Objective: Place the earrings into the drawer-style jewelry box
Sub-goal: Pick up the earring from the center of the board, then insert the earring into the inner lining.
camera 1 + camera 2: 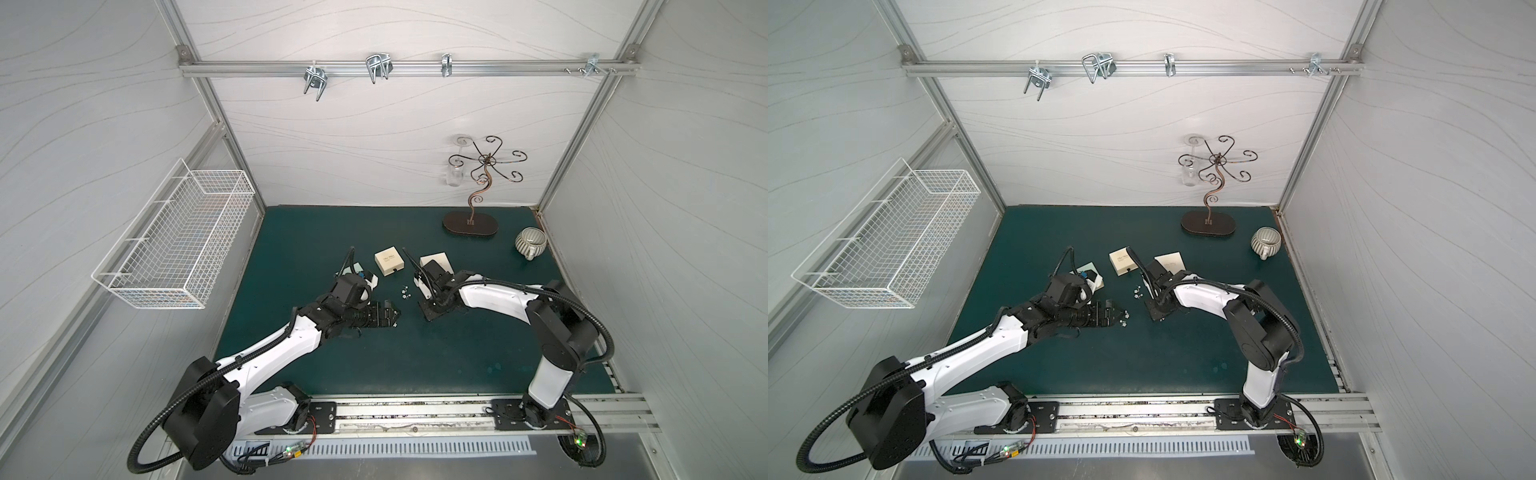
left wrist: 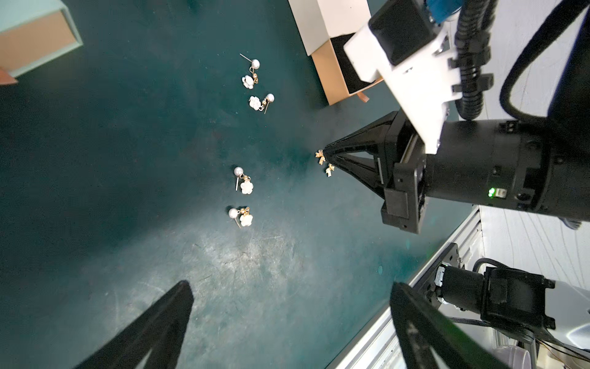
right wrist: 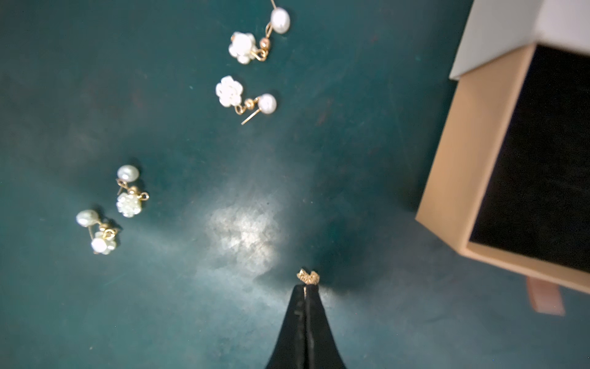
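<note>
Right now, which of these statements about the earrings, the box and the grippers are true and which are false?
1. The right gripper is shut on a small golden earring. True.
2. The left gripper holds a pearl earring. False: it is open and empty.
3. Four white pearl-and-flower earrings lie on the dark green mat. True.
4. The tan cardboard drawer with black lining is pushed shut. False: it is pulled out.

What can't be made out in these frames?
- Earrings: too small in both top views.
- Open drawer: interior cut off by right wrist view's edge.
- Mint box: cropped by left wrist view's edge.
- Second gold earring: unseen in right wrist view, probably behind right pincer.
</note>
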Robot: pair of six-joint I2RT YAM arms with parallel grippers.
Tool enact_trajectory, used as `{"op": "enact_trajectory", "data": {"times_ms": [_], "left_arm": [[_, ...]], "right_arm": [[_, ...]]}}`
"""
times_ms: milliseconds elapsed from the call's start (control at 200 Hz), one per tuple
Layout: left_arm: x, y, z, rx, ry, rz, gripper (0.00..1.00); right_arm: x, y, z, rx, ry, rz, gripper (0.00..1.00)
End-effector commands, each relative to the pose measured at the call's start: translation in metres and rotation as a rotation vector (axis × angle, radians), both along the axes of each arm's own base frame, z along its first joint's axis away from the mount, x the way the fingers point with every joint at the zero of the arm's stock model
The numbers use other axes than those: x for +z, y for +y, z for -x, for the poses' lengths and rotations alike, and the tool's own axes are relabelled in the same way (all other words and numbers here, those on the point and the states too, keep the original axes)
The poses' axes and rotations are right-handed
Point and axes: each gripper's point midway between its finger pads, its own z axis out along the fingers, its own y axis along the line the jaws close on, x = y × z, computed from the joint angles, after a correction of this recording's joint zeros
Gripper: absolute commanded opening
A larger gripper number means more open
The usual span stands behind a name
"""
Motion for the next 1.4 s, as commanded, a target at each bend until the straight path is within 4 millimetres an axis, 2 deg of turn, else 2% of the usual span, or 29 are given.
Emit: {"op": "enact_trajectory", "data": {"times_ms": [0, 155, 625, 760, 1036, 1396], "left_arm": [[0.008, 0.000, -0.004, 0.016, -0.029, 0.025, 0.99], [0.008, 0.000, -0.005, 0.019, -0.029, 0.025, 0.99], [0.007, -0.001, -0.004, 0.013, -0.025, 0.023, 0.99], [0.008, -0.002, -0.005, 0.007, -0.024, 0.021, 0.99], [0.010, -0.003, -0.005, -0.005, -0.021, 0.017, 0.99], [0.005, 0.000, -0.003, 0.007, -0.014, 0.009, 0.99]], "right_arm": [[-0.009, -0.002, 0.006, 0.025, 0.011, 0.035, 0.01], [-0.005, -0.003, 0.006, 0.024, 0.006, 0.031, 0.00], [0.036, 0.001, -0.001, 0.025, -0.058, -0.022, 0.00], [0.051, -0.002, -0.007, 0.012, -0.078, -0.047, 0.00], [0.073, -0.020, -0.039, -0.032, -0.127, -0.068, 0.00], [0.064, -0.042, -0.085, -0.076, -0.144, -0.042, 0.00]]}}
